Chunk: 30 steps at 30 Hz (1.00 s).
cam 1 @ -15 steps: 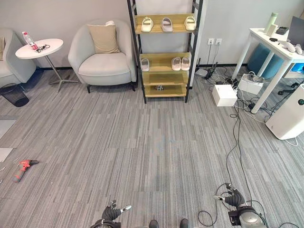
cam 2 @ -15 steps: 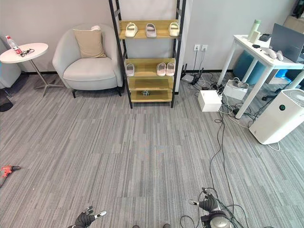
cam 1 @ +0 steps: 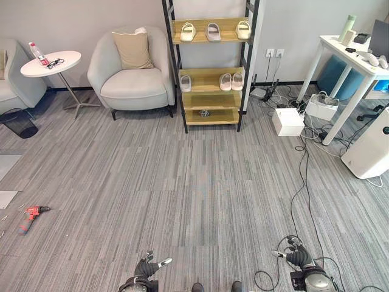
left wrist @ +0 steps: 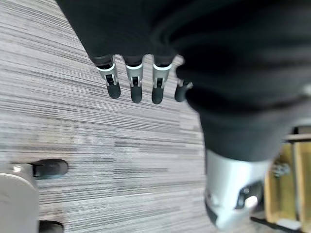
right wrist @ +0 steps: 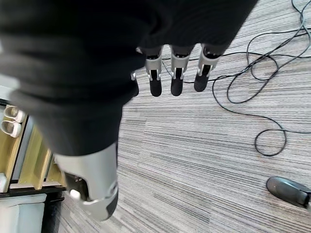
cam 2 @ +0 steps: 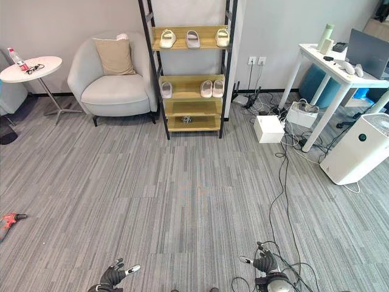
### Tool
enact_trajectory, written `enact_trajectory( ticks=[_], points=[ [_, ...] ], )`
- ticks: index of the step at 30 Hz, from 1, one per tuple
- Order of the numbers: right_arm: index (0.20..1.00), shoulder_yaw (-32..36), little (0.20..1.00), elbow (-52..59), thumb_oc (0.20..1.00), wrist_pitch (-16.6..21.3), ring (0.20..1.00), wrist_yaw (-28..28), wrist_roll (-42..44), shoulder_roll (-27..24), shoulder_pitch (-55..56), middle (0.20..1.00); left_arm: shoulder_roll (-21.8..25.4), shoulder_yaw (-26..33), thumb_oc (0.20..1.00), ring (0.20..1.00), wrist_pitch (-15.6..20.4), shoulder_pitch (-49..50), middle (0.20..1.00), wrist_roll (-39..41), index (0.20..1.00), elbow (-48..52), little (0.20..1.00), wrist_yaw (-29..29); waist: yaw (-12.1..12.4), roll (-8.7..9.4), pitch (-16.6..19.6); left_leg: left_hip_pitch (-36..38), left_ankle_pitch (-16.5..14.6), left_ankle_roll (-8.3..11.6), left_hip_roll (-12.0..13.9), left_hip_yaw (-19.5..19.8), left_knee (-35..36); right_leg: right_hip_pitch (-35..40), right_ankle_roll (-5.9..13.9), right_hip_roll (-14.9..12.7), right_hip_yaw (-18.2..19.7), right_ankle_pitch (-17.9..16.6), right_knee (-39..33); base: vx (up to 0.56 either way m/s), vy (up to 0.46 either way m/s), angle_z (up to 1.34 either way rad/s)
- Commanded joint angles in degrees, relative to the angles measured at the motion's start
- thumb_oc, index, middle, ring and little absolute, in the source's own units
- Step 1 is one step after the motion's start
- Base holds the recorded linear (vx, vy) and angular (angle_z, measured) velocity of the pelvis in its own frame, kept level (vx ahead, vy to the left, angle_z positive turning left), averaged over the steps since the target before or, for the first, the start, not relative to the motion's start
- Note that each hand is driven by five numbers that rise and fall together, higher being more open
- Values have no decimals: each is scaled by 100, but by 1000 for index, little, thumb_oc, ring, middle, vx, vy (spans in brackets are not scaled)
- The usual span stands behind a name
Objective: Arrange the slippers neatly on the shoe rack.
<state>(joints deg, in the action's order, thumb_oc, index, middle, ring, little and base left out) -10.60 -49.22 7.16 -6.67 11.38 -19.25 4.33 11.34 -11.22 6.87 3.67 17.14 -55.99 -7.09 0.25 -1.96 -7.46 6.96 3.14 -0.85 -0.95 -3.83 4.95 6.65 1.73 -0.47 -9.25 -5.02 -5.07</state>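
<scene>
- Change since half a second ago: the left hand [cam 1: 149, 267] has crept a little forward and its thumb sits higher; the right hand [cam 1: 296, 255] has barely moved. The room itself has shifted only slightly in view, so I put that down to the camera.
- Left hand: fingers straight and relaxed in its wrist view, thumb apart, nothing in it. Right hand: the same, fingers spread loosely over floor with black cables on it, carrying nothing.
- What that means (my judgement): no slipper is in hand, and the robot stands well apart from the shoe rack [cam 1: 209, 64]. The step in hand looks like standing off or walking, not arranging.
- Slippers: three sit on the top shelf [cam 1: 212, 30], and three on the middle shelf [cam 1: 225, 81], one apart at the left end and two close together toward the right. All are already on the rack, toes outward, in rough rows.
- A small dark object [cam 1: 204, 112] lies on the lower shelf; too small to identify.
- Materials: rack of black metal uprights with pale wooden boards; slippers pale, smooth and rounded (moulded foam or rubber, likely light and easy to pinch).
- Floor is grey striped carpet tile, low pile.
- Surroundings: a grey tub armchair [cam 1: 130, 76] with a tan cushion stands left of the rack; a red drill [cam 1: 27, 217] lies on the floor at far left.
</scene>
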Motion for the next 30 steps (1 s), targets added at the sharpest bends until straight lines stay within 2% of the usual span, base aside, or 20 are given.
enact_trajectory(
  ticks=[1,20,30],
  points=[
    [1000,-90,1000,-15,1000,208,1000,76,222,9,-232,1000,37,-94,1000,1000,151,-406,1000,66,1000,-100,1000,-74,-26,183,30,23,-351,360,226,107,5,191,466,-447,22,695,7,0,0,0],
    [1000,-227,1000,34,1000,136,1000,128,170,48,-246,1000,6,-84,1000,1000,111,-333,1000,177,1000,-55,1000,-28,-10,200,-1,44,-381,362,231,120,5,218,476,-462,1,727,7,0,0,0],
    [1000,-342,1000,58,1000,76,1000,210,160,46,-302,1000,88,-106,1000,1000,94,-353,1000,159,1000,135,1000,-12,6,173,-138,-113,-341,346,216,136,5,43,498,-479,31,661,7,-12,3,-1]
  ],
)
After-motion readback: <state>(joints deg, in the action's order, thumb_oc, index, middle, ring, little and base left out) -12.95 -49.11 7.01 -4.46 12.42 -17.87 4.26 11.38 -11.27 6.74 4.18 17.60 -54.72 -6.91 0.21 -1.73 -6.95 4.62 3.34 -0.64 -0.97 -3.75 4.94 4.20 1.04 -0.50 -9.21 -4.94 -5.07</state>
